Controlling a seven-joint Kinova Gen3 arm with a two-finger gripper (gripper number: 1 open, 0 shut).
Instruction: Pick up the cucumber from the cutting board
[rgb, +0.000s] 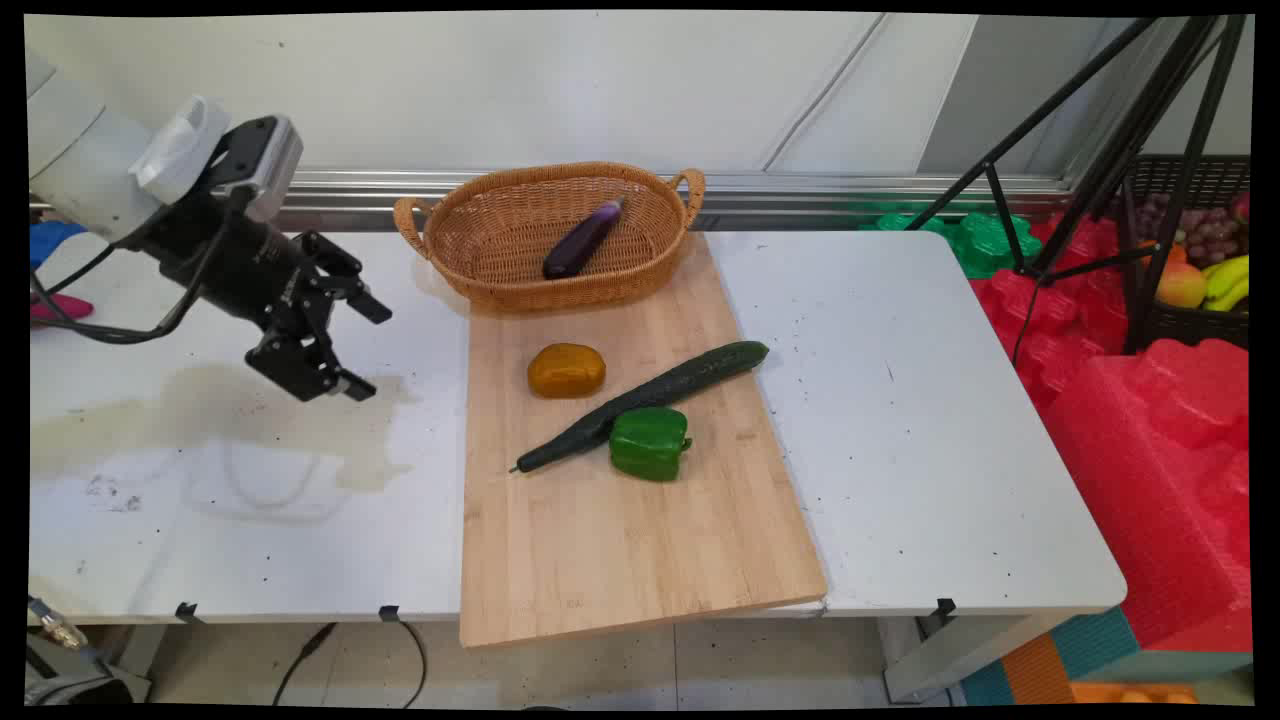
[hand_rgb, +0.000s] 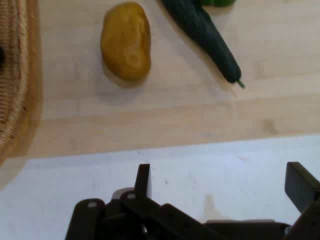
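The claw (rgb: 360, 345) hangs spread wide and empty above the bare tabletop (rgb: 250, 480) (left side). Right of it, a board (rgb: 620, 540) carries potato (rgb: 566, 370), cucumber (rgb: 645, 401) and pepper (rgb: 650, 442); the far basket (rgb: 500, 250) cradles an eggplant (rgb: 582, 240).

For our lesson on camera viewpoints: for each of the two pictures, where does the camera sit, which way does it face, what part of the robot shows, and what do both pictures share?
Main view: above the table's near side, facing the wall; shows the arm and open end effector over the white table.
Hand view: on the hand, facing down past the end effector to the cutting board.
Shared: potato, cucumber, basket.
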